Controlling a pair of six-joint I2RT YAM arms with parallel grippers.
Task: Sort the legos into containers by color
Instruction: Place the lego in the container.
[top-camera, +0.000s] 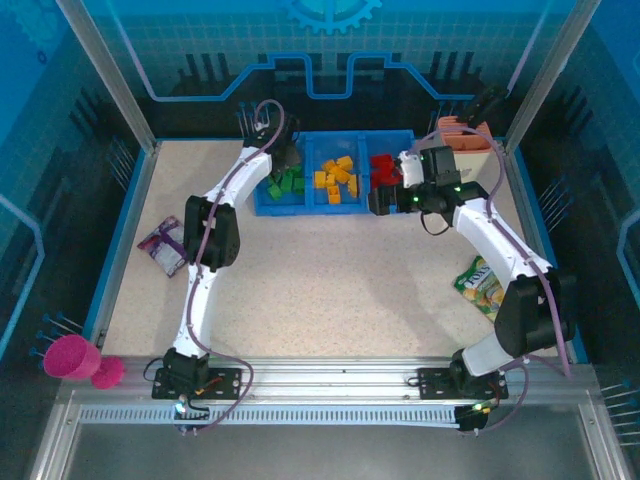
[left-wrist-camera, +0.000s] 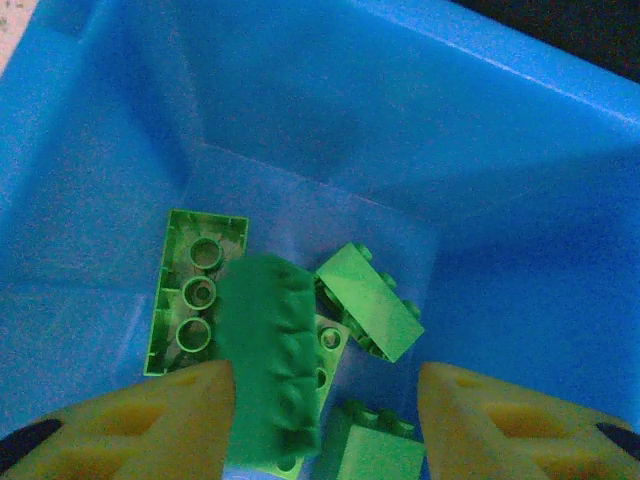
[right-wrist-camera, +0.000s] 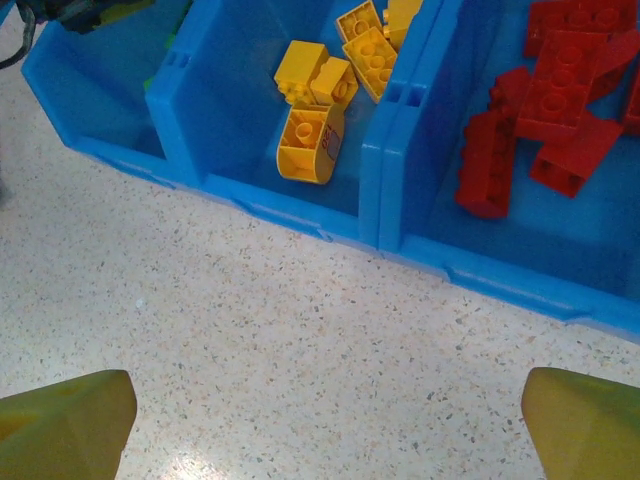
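Three containers (top-camera: 330, 208) sit on a speckled tabletop (top-camera: 340, 285) within blue walls (top-camera: 200, 45).

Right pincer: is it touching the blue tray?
Apart. Right wrist view: the right pincer hangs open, bare table separating it from the blue tray.

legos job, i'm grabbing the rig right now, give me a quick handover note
Left gripper: jaws apart over the left compartment, a blurred green brick between them, apparently dropping.
Right gripper: open, empty, above the table in front of the blue tray.
Done: green legos left, yellow middle, red right.
Left: every lego in view is in or over the tray; probably just retract both arms.
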